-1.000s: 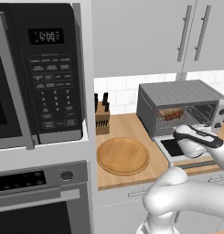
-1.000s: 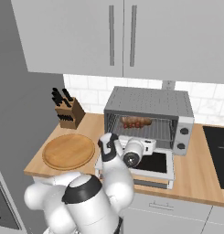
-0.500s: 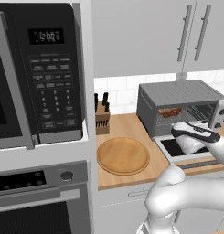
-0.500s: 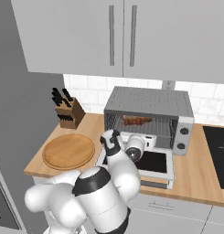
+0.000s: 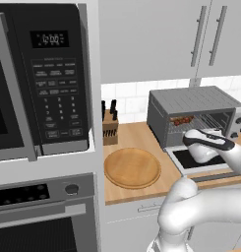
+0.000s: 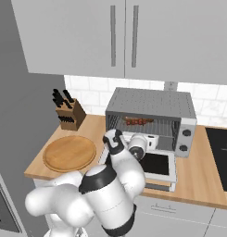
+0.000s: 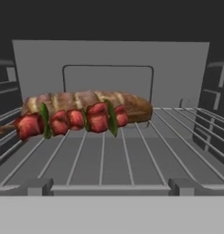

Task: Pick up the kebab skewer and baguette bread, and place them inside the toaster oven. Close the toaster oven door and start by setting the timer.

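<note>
The toaster oven (image 5: 195, 101) (image 6: 149, 99) stands on the counter with the toaster oven door (image 5: 200, 160) (image 6: 159, 164) dropped flat in front of it. Inside, on the wire rack (image 7: 104, 155), the kebab skewer (image 7: 72, 121) (image 6: 138, 121) (image 5: 182, 120) lies in front of and against the baguette bread (image 7: 86, 101). My gripper (image 5: 206, 134) (image 6: 152, 139) hovers over the lowered door, pointing into the oven mouth. It is open, holds nothing and is short of the food.
A round wooden board (image 5: 133, 167) (image 6: 69, 152) lies left of the oven, with a knife block (image 5: 109, 128) (image 6: 68, 113) behind it. The black microwave (image 5: 43, 78) and wall oven (image 5: 43, 216) fill the left. A dark cooktop (image 6: 221, 152) lies to the right. Cabinets hang above.
My hand has shifted slightly in front of the oven opening and the elbow has swung. The skewer and bread have moved deeper into the oven with the rack.
</note>
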You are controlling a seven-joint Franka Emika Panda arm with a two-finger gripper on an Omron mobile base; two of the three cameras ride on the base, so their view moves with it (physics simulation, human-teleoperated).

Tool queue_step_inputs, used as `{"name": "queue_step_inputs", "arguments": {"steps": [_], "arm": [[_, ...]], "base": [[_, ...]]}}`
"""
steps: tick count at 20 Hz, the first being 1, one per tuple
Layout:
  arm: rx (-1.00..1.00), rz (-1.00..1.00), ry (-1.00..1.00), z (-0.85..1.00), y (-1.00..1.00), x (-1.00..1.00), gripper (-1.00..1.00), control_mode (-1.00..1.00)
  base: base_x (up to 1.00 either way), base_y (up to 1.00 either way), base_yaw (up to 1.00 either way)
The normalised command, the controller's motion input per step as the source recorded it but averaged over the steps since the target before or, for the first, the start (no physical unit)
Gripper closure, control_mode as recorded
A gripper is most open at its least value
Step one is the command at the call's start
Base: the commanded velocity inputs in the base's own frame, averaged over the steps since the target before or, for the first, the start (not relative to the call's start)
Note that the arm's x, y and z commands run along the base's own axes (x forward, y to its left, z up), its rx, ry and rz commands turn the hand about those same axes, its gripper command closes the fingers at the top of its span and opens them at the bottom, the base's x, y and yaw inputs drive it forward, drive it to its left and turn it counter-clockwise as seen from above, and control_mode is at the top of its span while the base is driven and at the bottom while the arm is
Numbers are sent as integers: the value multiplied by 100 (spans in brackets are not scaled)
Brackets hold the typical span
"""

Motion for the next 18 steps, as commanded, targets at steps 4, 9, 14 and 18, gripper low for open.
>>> {"name": "queue_step_inputs", "arguments": {"steps": [4,9,14,18], "arm": [[0,0,0,0,0,7,-100,-100],[0,0,0,1,-9,-28,-100,-100],[0,-1,0,10,-22,-47,-100,-100],[0,-2,0,17,-24,-38,-100,-100]], "base": [[0,0,0],[0,0,0],[0,0,0],[0,0,0]]}}
